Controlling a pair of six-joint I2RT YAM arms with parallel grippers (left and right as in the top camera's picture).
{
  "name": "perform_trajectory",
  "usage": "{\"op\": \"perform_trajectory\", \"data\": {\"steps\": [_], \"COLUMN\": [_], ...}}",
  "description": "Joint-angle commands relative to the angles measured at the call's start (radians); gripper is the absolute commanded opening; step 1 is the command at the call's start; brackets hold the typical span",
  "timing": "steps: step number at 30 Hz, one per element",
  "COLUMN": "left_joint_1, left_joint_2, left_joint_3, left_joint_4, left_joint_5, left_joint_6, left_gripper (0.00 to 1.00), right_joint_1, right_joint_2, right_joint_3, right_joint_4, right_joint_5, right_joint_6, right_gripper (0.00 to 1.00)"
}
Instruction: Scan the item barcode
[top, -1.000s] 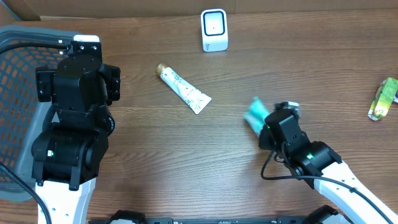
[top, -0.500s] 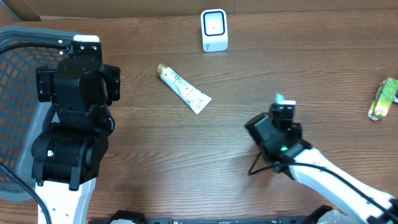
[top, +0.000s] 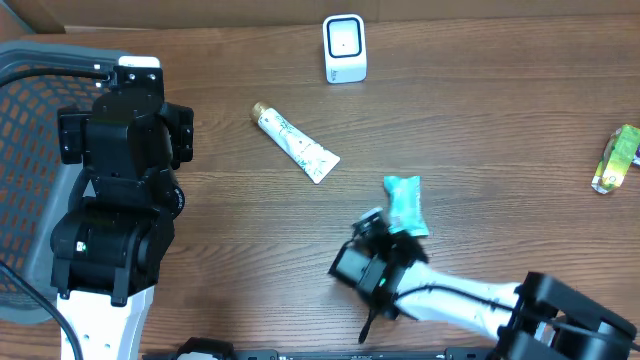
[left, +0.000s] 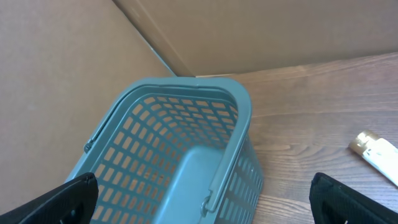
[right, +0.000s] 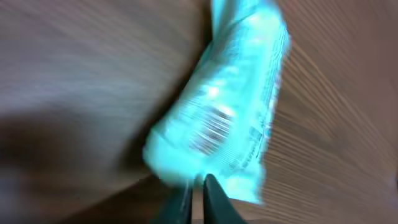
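**Wood counter, pouch at right end effector**

Brown wood counter (top: 500, 100), cardboard wall behind. White scanner (top: 345, 47) stands at the far edge. Teal pouch (top: 405, 204) lies flat right of centre, well apart from the scanner. Right end effector (right: 196, 186): fingers nearly together at the pouch's near edge; the wrist view is blurred, so I cannot tell whether they pinch it. Left end effector (left: 202, 186): fingers wide apart, empty, above the basket (left: 186, 124). Tube (top: 295, 143) lies between basket and pouch.

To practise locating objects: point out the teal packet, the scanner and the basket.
teal packet (top: 405, 203), overhead, its middle.
scanner (top: 345, 45), overhead, its front face.
basket (left: 244, 115), left wrist, its rim.
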Motion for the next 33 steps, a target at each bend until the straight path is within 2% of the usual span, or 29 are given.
{"op": "perform_trajectory", "data": {"steps": [1,3,6,13,18,23,25,27,30,33], "left_joint_1": [0.0,0.0,0.0,0.0,0.0,0.0,0.0,0.0,0.0,0.0], "left_joint_2": [0.002,0.002,0.002,0.002,0.002,0.002,0.002,0.002,0.002,0.002], "left_joint_3": [0.002,0.002,0.002,0.002,0.002,0.002,0.002,0.002,0.002,0.002], "left_joint_4": [0.005,0.005,0.005,0.005,0.004,0.005,0.005,0.005,0.005,0.005], "left_joint_5": [0.002,0.002,0.002,0.002,0.002,0.002,0.002,0.002,0.002,0.002], "left_joint_6": [0.008,0.008,0.008,0.008,0.008,0.008,0.008,0.008,0.008,0.008], "left_gripper": [1.0,1.0,1.0,1.0,1.0,0.99,0.99,1.0,1.0,1.0], "right_joint_1": [0.094,0.134,0.15,0.072,-0.066,-0.273,-0.382,-0.505,-0.7,-0.878], "right_joint_2": [-0.004,-0.004,-0.005,-0.054,-0.142,-0.275,-0.32,-0.345,-0.332,-0.293], "right_joint_3": [0.053,0.07,0.101,0.311,0.506,0.546,0.546,0.546,0.542,0.535], "right_joint_4": [0.006,0.004,-0.029,-0.314,-0.446,-0.467,-0.476,-0.47,-0.463,-0.485], "right_joint_5": [-0.017,-0.019,-0.017,-0.105,-0.323,-0.455,-0.576,-0.769,-1.118,-1.329], "right_joint_6": [-0.008,-0.005,0.009,0.286,0.318,0.311,0.246,0.106,-0.119,-0.257], "right_gripper": [0.43,0.99,1.0,1.0,1.0,1.0,1.0,1.0,1.0,1.0]}}
